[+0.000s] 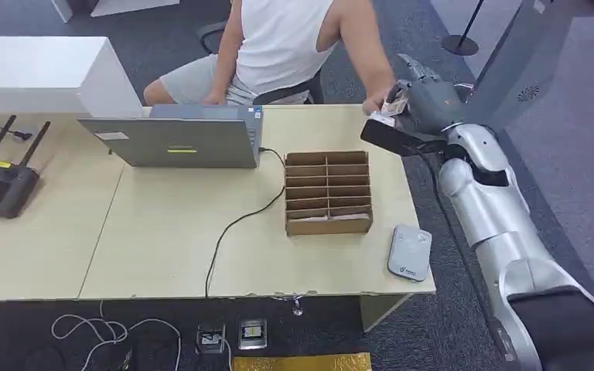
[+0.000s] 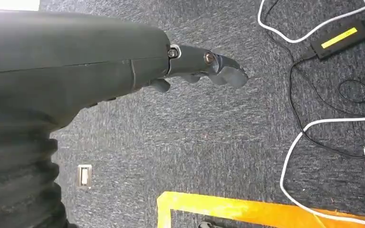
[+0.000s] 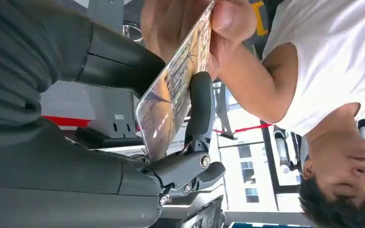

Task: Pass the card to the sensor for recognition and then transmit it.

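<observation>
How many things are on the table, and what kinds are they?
Laptop: 1
Black router with antennas: 1
Cardboard slotted box: 1
Grey card sensor: 1
Total: 4

The card's (image 3: 173,90) print is too blurred to read.

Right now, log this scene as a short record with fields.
card: between the right hand's fingers and thumb, also pinched by the person's hand
card point: card
right hand: raised past the table's far right corner
left hand: hangs over carpet, holds nothing
sensor: near right table edge
box: mid-table
</observation>
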